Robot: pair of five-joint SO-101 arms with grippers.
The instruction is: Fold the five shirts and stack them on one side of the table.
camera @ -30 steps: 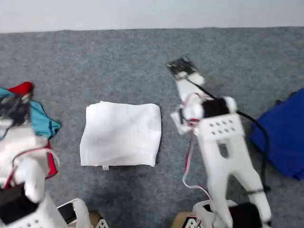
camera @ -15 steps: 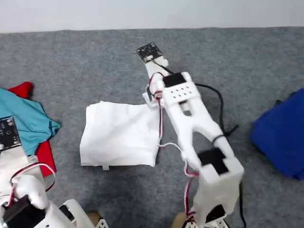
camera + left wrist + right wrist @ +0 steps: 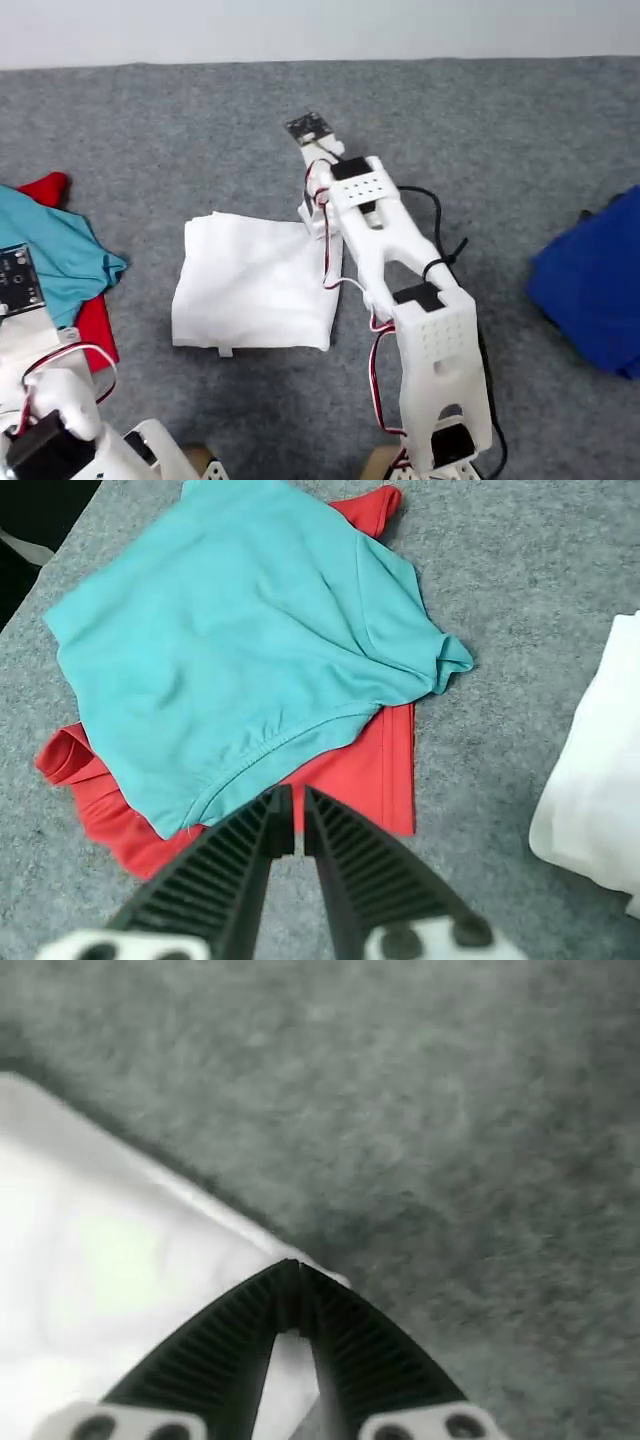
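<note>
The right arm (image 3: 385, 240) no longer stands at centre right of the high view. It now stretches from lower centre up toward upper centre. The right gripper (image 3: 290, 1270) sits at the upper right corner of the white shirt (image 3: 250, 285), which lies slightly further right. The left arm (image 3: 40, 400) is drawn back to the lower left, uncovering the teal shirt (image 3: 60, 250).

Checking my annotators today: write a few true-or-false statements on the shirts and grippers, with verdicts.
The teal shirt lies on the red shirt. True.
The right gripper is at a corner of the white shirt. True.
The white shirt is crumpled in a heap. False: it lies flat, folded.
The blue shirt rests on the white shirt. False: the blue shirt lies apart on the table.
The left gripper holds the teal shirt. False: the left gripper is shut, empty.
</note>
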